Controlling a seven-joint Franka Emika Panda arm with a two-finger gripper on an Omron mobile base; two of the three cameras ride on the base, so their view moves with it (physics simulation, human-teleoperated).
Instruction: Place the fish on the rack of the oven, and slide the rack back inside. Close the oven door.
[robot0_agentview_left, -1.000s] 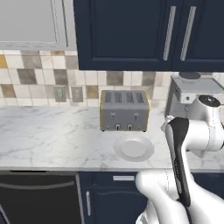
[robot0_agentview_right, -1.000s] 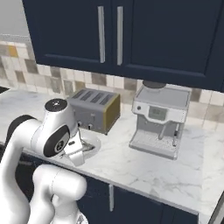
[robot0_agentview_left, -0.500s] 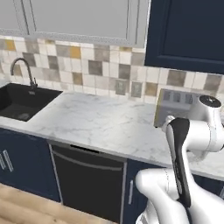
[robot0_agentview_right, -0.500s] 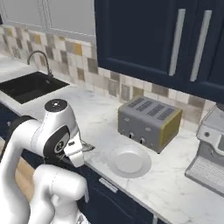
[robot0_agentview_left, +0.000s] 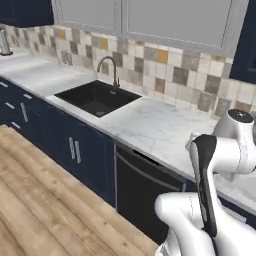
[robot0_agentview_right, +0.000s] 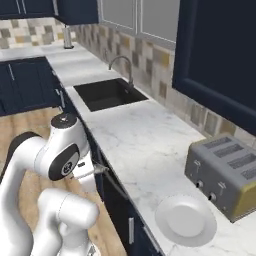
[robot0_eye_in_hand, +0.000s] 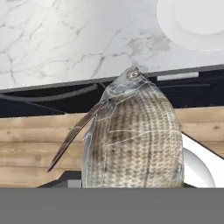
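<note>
fish (robot0_eye_in_hand: 133, 140): fills the hand view, head up, rising from between the gripper's fingers
gripper: closed on the fish, held out over the wood floor (robot0_eye_in_hand: 39, 144) beside the counter edge
counter (robot0_agentview_right: 145, 145): white marble, carries a white plate (robot0_agentview_right: 186, 220) and a toaster (robot0_agentview_right: 227, 172)
sink (robot0_agentview_left: 97, 96): black, set in the counter

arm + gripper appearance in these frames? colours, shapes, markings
The arm is built of glossy white rounded shells with dark grey joint caps; a long black strip runs down one link. In the right base view a joint shows a dark round disc with small light marks. No loose cables are visible. The gripper's finger tips cannot be made out.
</note>
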